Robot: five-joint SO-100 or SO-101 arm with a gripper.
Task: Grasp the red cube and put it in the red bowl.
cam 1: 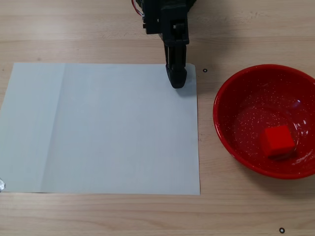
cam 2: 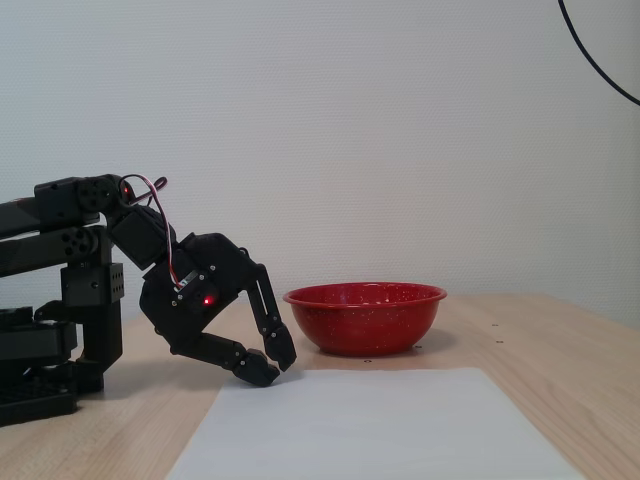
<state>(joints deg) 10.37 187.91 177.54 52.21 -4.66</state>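
**A:** so where's the gripper (cam 2: 272, 366) at? side cam shows it curled down over the far left corner of the white paper (cam 1: 103, 128), fingertips just a crack apart, holding nothing

**B:** yep, and the red cube (cam 1: 277, 141) is well away from it, sitting inside the red bowl (cam 1: 231, 96) off to the right in the top-down cam

**A:** side cam only gets the bowl's outer wall (cam 2: 365, 322), can't see the cube there at all

**B:** and the top-down one hides that finger gap, looks like one black stick
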